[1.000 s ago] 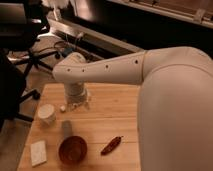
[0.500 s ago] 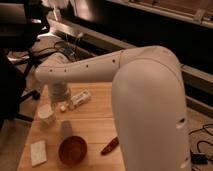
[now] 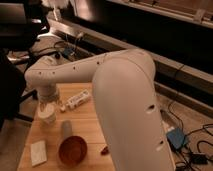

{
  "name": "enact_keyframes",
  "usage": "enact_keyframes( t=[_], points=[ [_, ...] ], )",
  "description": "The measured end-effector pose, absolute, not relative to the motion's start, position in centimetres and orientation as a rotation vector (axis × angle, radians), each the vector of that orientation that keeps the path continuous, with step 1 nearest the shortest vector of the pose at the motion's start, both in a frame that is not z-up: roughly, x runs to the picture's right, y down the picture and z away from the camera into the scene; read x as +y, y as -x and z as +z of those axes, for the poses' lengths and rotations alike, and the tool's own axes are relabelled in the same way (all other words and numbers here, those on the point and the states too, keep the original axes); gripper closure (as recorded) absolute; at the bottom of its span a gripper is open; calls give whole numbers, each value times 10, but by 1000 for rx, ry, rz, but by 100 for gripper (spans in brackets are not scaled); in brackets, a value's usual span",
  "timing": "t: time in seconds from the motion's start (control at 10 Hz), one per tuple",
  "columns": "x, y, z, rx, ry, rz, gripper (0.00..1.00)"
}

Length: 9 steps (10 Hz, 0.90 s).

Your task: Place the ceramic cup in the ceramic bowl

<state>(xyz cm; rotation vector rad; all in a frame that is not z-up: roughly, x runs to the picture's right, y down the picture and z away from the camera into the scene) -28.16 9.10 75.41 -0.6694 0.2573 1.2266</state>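
Directly over ceramic cup [image 3: 48, 117]: gripper [image 3: 47, 105].

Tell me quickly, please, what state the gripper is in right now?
Gripper: down at the cup, left of the bowl; part open.
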Motion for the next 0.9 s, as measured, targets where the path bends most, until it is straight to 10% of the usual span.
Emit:
enact_keyframes(
  t=[0.9],
  points=[
    [123, 294, 830, 335, 688, 1191, 44]
  ],
)
